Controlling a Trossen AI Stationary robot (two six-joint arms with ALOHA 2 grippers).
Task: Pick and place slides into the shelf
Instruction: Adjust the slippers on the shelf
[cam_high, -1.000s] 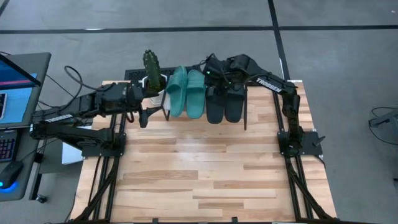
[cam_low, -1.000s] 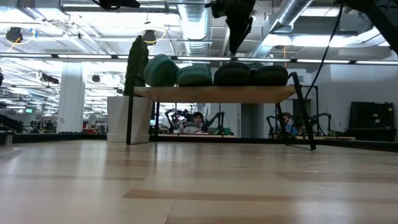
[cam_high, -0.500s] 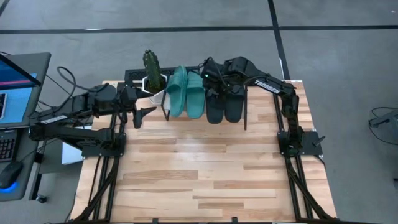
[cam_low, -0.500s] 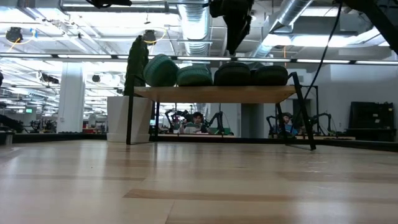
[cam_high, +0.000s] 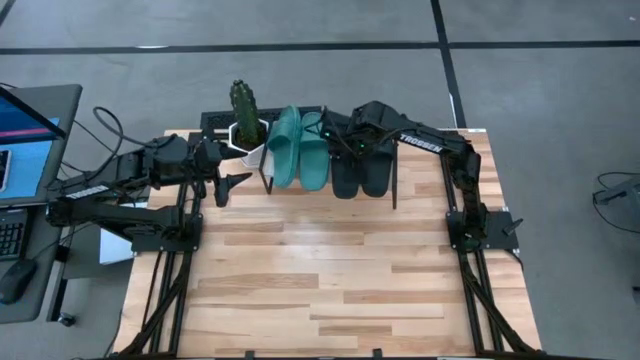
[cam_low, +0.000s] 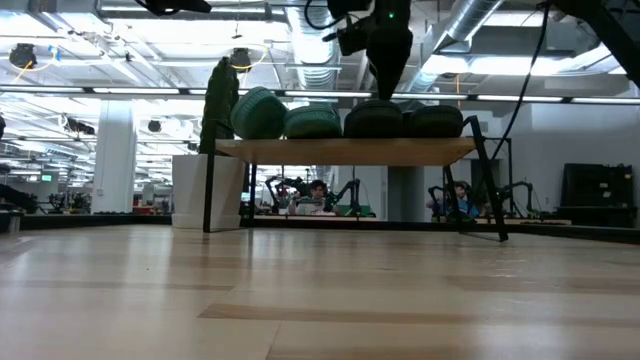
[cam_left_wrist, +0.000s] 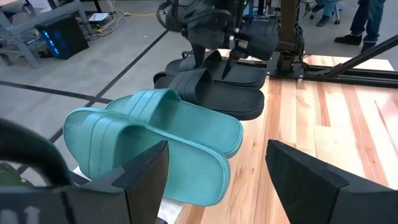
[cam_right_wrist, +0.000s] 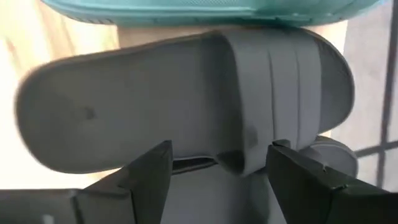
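Note:
The shelf (cam_low: 345, 150) stands at the table's far edge on thin black legs. Two teal slides (cam_high: 299, 148) and two black slides (cam_high: 360, 168) lie side by side on its top board, soles down. My right gripper (cam_high: 347, 140) is open just above the black slide (cam_right_wrist: 186, 106) next to the teal pair, one finger on either side of its strap end; I see no touch. My left gripper (cam_high: 233, 182) is open and empty, left of the shelf, facing the teal slides (cam_left_wrist: 155, 134).
A cactus in a white pot (cam_high: 243, 118) stands at the shelf's left end, close to my left gripper. A laptop (cam_high: 25, 125) sits off the table's left edge. The wooden tabletop (cam_high: 330, 270) stretches out on the near side of the shelf.
My right gripper has come from the shelf's far side toward the near edge and a little down, over the black slides. My left arm has drawn back a little toward the table's left edge. The slides have stayed where they were.

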